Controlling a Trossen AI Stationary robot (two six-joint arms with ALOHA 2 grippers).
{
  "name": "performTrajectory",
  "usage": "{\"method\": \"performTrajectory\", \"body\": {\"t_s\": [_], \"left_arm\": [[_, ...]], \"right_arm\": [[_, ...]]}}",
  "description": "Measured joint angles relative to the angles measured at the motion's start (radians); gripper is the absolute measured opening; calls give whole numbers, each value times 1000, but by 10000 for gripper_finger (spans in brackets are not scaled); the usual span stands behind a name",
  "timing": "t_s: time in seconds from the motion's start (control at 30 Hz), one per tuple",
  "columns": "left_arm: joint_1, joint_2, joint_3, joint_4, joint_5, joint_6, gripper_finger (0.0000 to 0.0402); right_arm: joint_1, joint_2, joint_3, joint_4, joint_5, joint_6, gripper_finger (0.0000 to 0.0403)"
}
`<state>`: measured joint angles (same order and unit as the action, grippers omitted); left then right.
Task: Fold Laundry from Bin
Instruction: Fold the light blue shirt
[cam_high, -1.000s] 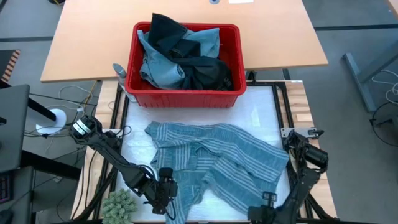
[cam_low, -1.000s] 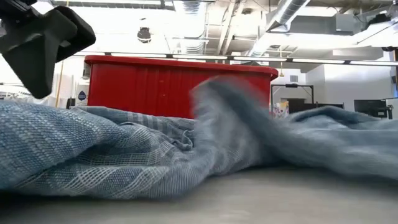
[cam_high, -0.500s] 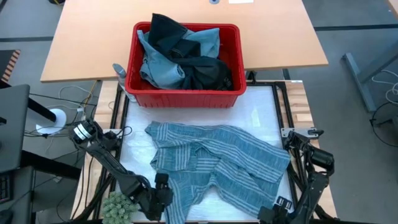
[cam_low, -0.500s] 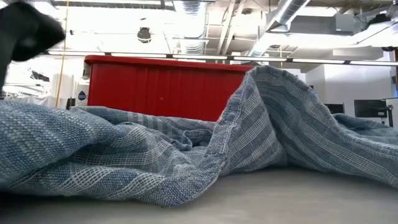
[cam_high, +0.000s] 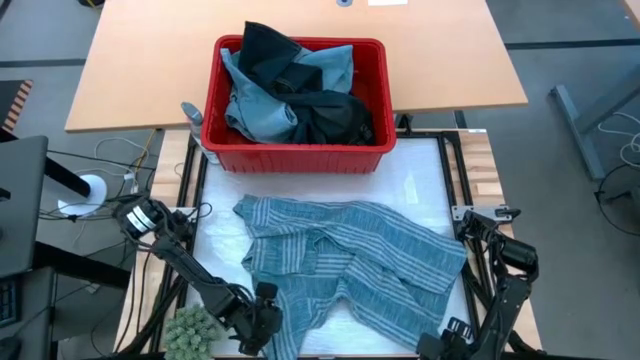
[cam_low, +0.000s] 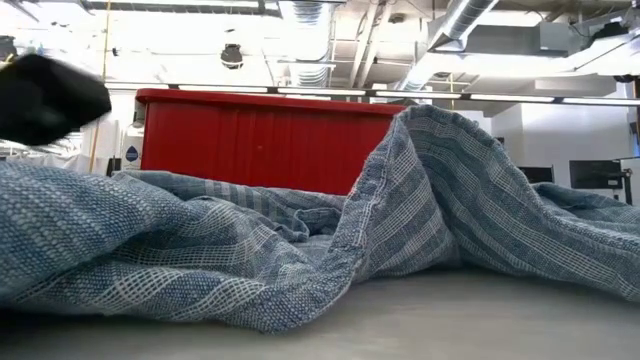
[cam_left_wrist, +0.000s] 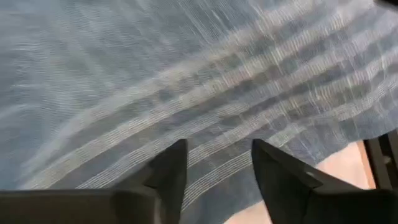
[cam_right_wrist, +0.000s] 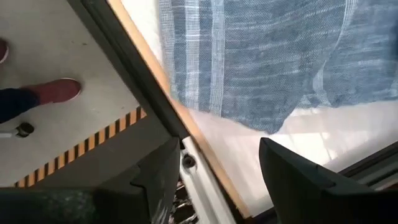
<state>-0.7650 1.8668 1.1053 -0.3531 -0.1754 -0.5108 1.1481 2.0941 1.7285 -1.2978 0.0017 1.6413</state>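
Barely started, by the look of it. Nearest the front edge, the left gripper (cam_high: 262, 322) is closing in on the near-left corner of the striped shirt (cam_high: 350, 260), jaws apart with nothing pinched between them. The right gripper (cam_high: 450, 335) is held off the near-right corner, jaws wide and empty. The shirt is spread but rumpled on the white tabletop (cam_high: 420, 190), no fold made yet. Behind it, the red bin (cam_high: 297, 155) is loaded with light blue and dark clothes, all left to do. Beyond that, a wooden desk (cam_high: 140, 60) and an open workshop ceiling with ducts can be seen.
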Motion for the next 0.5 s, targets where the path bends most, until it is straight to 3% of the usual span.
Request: {"method": "performTrajectory", "body": {"t_s": [0.1,0.23,0.5], "left_arm": [[21,26,3,-12,56,16,105],[54,19,6,-101,128,-10,21],[76,-140,-4,-454,153,-172,0]], "right_arm": [[5,-1,37,-42,15,1,242],[15,-4,103,-111,112,8,242],[-20,-6,102,-132,269,6,242]]}}
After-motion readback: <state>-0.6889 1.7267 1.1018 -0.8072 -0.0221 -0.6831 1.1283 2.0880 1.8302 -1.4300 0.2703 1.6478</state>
